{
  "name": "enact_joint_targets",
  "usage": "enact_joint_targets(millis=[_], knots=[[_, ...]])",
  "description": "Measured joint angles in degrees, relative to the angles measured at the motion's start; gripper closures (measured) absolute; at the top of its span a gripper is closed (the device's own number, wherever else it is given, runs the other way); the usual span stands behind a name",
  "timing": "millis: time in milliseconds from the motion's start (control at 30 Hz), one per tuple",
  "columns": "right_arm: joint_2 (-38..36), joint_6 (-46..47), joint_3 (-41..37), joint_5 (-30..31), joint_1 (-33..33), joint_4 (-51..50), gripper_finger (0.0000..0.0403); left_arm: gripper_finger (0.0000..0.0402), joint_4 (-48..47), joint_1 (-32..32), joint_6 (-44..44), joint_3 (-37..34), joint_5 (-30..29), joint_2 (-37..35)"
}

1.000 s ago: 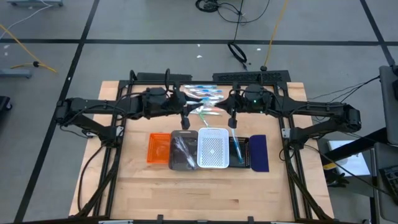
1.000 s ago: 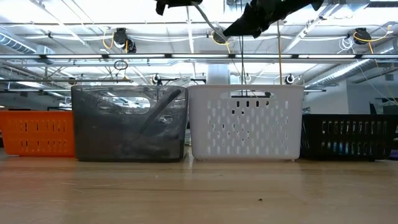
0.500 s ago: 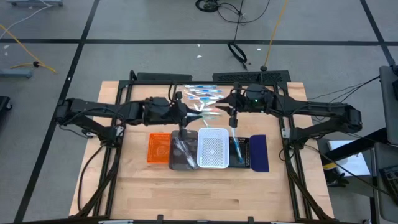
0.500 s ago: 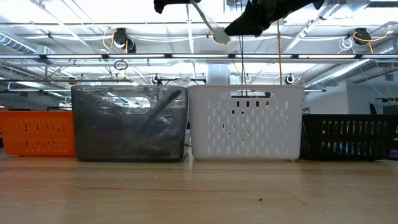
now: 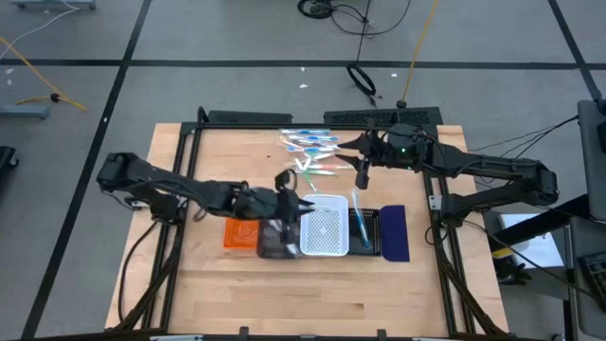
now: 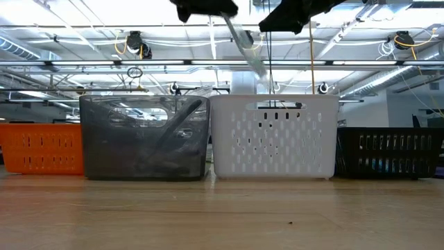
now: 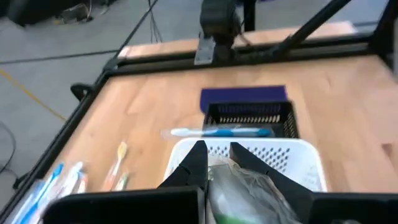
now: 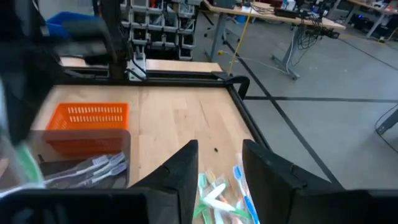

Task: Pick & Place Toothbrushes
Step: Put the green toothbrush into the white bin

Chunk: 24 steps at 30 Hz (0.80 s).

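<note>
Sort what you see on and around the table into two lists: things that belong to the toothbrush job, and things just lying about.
Job:
- loose toothbrushes
- wrapped toothbrush in the left gripper
- right gripper, open
- orange tray, grey tray, white tray, black tray, navy tray

Lying about:
- floor cables
- yellow cord

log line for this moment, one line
left gripper: shut on wrapped toothbrush, over white tray | right gripper: open, above toothbrush pile
</note>
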Motion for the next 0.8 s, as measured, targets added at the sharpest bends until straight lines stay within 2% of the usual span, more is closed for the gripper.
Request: enact_joint_targets(millis=[300, 567, 800], knots=[[0.07, 1.21, 0.0, -0.02, 0.0, -2.78, 0.0287, 0.0372, 4.94, 0.15, -1.3, 0.02, -0.26, 6.89], [0.04, 1.12, -1.39, -0.02, 0.0, -1.74, 0.0287, 0.0371, 4.62, 1.16, -2.73, 0.02, -0.65, 7.36], [0.06, 0.84, -3.1, -0.02, 0.0, -0.9, 0.0287, 0.0302, 2.9, 2.09, -2.76, 0.02, -0.75, 7.36]])
